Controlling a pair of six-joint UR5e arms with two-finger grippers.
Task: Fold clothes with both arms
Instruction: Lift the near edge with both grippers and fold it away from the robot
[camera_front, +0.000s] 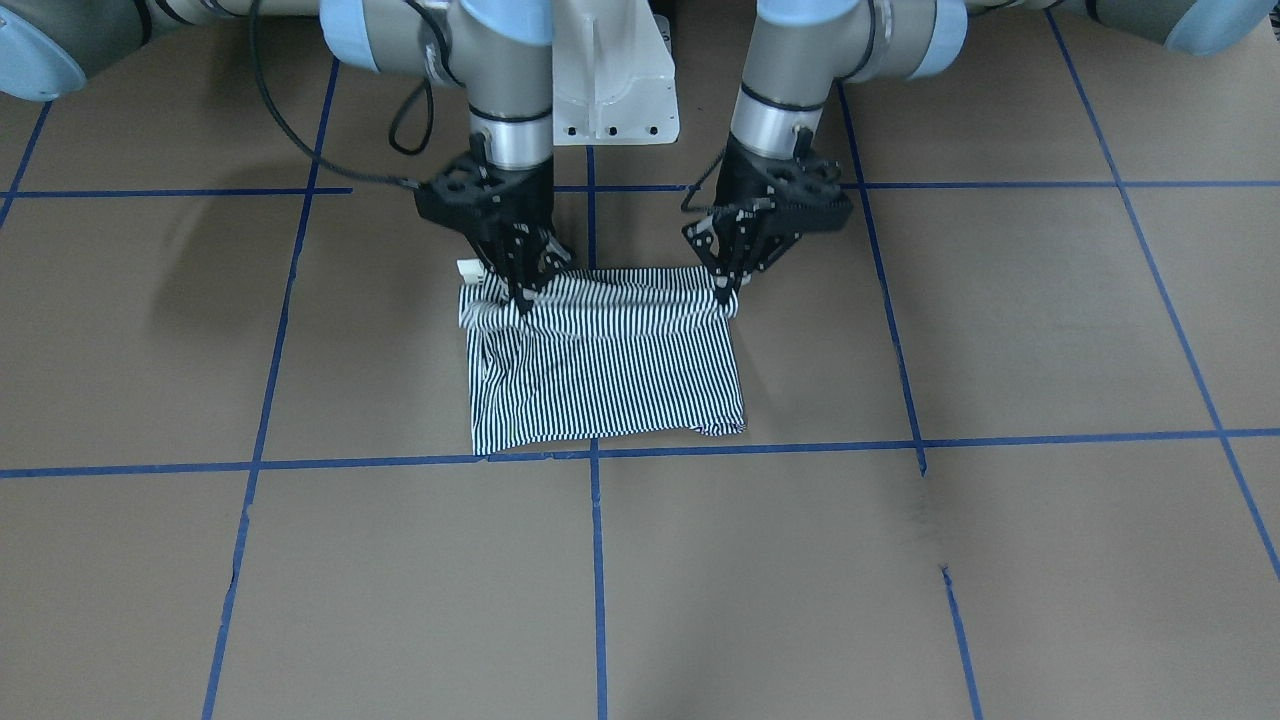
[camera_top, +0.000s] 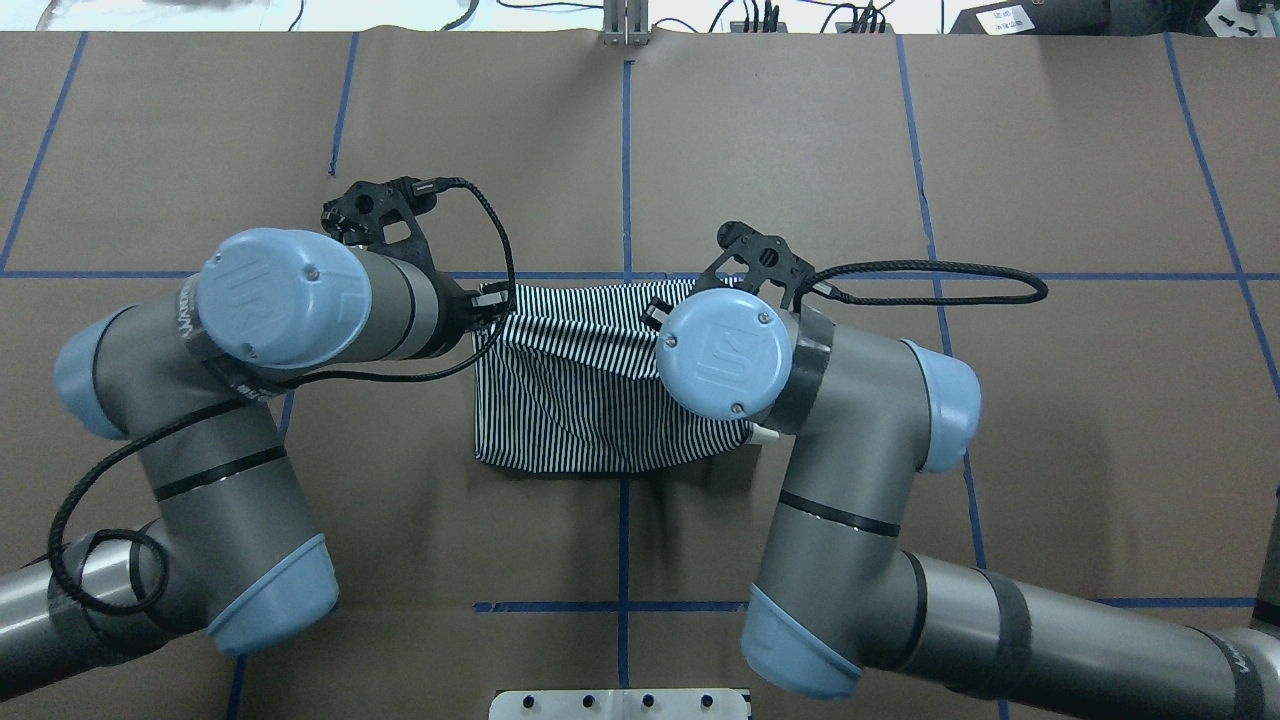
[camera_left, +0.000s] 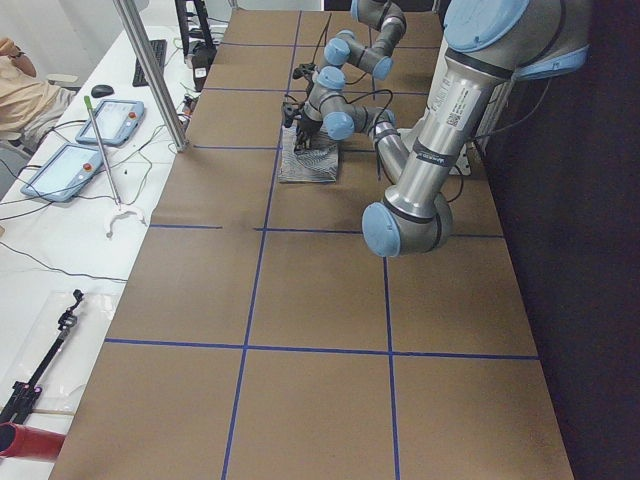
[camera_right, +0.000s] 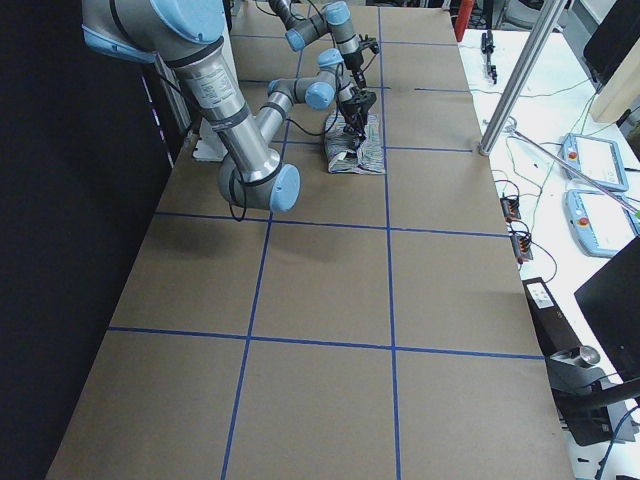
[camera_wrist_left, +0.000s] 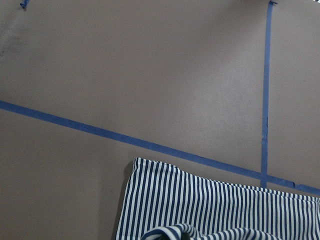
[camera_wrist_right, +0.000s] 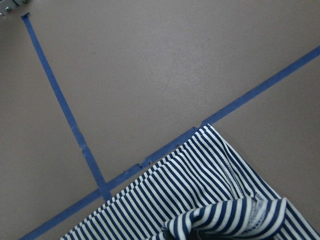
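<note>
The clothes are one navy-and-white striped shirt (camera_front: 610, 370), folded into a rough rectangle on the brown table. A cream bit of collar (camera_front: 468, 268) peeks out at its corner near the robot. My left gripper (camera_front: 725, 290) is shut on the shirt's robot-side edge at one corner. My right gripper (camera_front: 522, 295) is shut on the same edge at the other corner. Both pinch bunched, slightly raised cloth. In the overhead view the shirt (camera_top: 570, 400) lies between the two arms, whose wrists hide the fingertips. Each wrist view shows a lifted fold of the shirt (camera_wrist_left: 210, 210) (camera_wrist_right: 200, 200) at the bottom edge.
Blue tape lines (camera_front: 595, 560) grid the brown table. The white pedestal base (camera_front: 612, 90) stands just behind the shirt. A side table with tablets (camera_left: 65, 170), cables and a metal pole (camera_left: 150, 70) runs along the far edge, and a person's arm shows at its corner.
</note>
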